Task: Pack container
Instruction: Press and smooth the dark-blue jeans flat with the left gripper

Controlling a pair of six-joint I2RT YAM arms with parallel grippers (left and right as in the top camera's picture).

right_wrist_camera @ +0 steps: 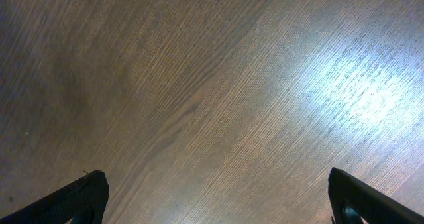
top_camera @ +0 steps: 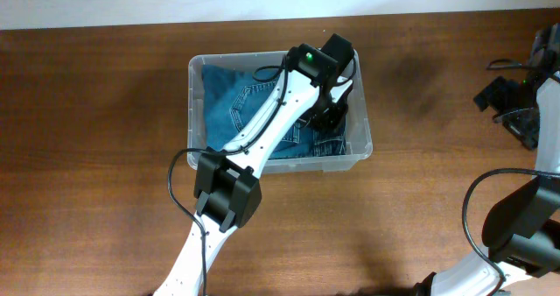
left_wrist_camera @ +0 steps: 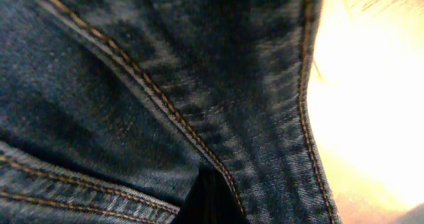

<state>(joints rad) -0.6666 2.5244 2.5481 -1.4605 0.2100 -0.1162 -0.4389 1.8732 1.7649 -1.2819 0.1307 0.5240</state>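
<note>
Container [top_camera: 192, 103] sits on the wood table [top_camera: 105, 200], roughly mid-table in the overhead view. It's a clear plastic bin w/ rim and rounded corners. Folded jeans [top_camera: 232, 103] are inside and cover most of the base.

Handling, as judged:
- Container: prob. light and fairly stiff, but the thin walls may flex. Smooth plastic, so likely slippery. Best hold is the rim or a short end wall, not the flat sides.
- Jeans: soft, floppy, w/ some weight. They'll drape and bunch. Thick seams and the pocket edge look like the grippiest spots to pinch.

Left gripper [top_camera: 328, 112] is down inside the container, at the end nearest the right arm, right against the denim. The left wrist view is all blue cloth and orange stitching, w/ a washed-out glare on one side. Its fingers are closed.

Right gripper [right_wrist_camera: 212, 201] is well away from the container, out toward the table edge. Its fingertips [right_wrist_camera: 79, 197] are spread wide over bare wood, holding nothing.

Surface is dark wood grain, flat, w/ a bright light patch near the right gripper. There's free tabletop all round the container. A pale strip runs past the table's far edge beyond the container, and cables trail from both arms.
</note>
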